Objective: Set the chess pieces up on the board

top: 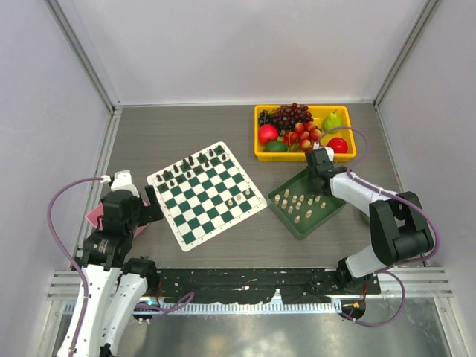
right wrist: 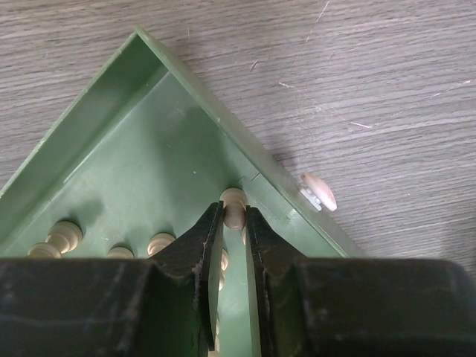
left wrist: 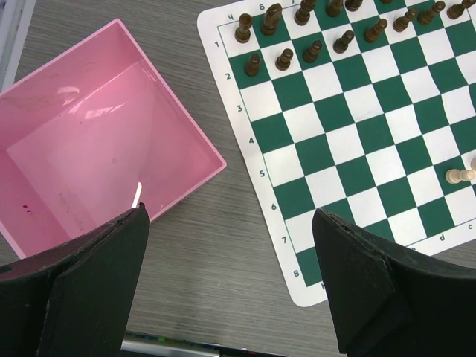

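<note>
The green and white board (top: pixel 206 195) lies left of centre, with dark pieces (top: pixel 190 165) along its far side and three cream chess pieces (top: pixel 245 195) near its right edge. Several more cream chess pieces (top: pixel 296 202) stand in a dark green tray (top: pixel 327 212). My right gripper (right wrist: pixel 234 212) reaches into a corner of that tray (right wrist: pixel 149 156), its jaws shut on one upright cream piece (right wrist: pixel 234 198). My left gripper (left wrist: pixel 230 213) hangs open and holds nothing, above bare table between a pink box (left wrist: pixel 89 141) and the board's corner (left wrist: pixel 327 282).
A yellow bin (top: pixel 261 155) of fruit stands at the back right, just behind the green tray. The pink box (top: pixel 95 216) sits at the left edge by the left arm. A small cream tab (right wrist: pixel 318 192) sticks out from the tray's outer wall. Grey walls enclose the table.
</note>
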Available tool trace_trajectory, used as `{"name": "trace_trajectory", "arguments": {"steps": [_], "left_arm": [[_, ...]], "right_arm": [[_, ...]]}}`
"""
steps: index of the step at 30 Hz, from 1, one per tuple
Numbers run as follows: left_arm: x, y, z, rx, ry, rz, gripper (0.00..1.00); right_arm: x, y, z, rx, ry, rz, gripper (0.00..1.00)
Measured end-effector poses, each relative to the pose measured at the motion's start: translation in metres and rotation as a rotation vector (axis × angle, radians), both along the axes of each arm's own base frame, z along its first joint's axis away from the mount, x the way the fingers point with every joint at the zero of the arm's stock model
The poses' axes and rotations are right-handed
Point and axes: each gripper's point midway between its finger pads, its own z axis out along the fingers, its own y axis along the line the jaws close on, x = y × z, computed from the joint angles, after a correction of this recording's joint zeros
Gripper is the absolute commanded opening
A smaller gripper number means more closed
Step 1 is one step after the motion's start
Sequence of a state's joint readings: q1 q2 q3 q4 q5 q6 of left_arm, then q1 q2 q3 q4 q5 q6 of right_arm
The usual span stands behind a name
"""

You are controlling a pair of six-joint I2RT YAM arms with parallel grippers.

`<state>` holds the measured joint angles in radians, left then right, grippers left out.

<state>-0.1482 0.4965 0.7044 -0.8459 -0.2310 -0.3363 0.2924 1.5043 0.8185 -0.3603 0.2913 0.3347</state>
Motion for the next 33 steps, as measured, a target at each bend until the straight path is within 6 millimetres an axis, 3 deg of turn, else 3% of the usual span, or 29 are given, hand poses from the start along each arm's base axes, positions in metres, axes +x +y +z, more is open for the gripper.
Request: {"name": "trace_trajectory", "arguments": {"steps": [9, 13, 17, 20, 26, 33], "left_arm": [[0.000, 0.000, 0.000, 0.000, 0.000, 0.000, 0.99], [0.000, 0.000, 0.000, 0.000, 0.000, 0.000, 0.99], [0.000, 0.000, 0.000, 0.000, 0.000, 0.000, 0.99], [0.000, 0.000, 0.000, 0.000, 0.000, 0.000, 0.99], [0.000, 0.000, 0.000, 0.000, -0.001, 0.000, 0.99], [0.000, 0.000, 0.000, 0.000, -0.002, 0.000, 0.99]], "right_arm": [[0.002, 0.000, 0.010, -0.003, -0.019, 0.018, 0.18], [0.002, 0.005, 0.032, 0.033, -0.074, 0.038, 0.18], [0.006, 0.025, 0.068, 0.083, -0.176, 0.091, 0.18], [0.003, 0.056, 0.090, 0.111, -0.230, 0.170, 0.18], [-0.029, 0.159, 0.112, 0.175, -0.266, 0.417, 0.18], [-0.058, 0.256, 0.091, 0.175, -0.198, 0.610, 0.18]]}}
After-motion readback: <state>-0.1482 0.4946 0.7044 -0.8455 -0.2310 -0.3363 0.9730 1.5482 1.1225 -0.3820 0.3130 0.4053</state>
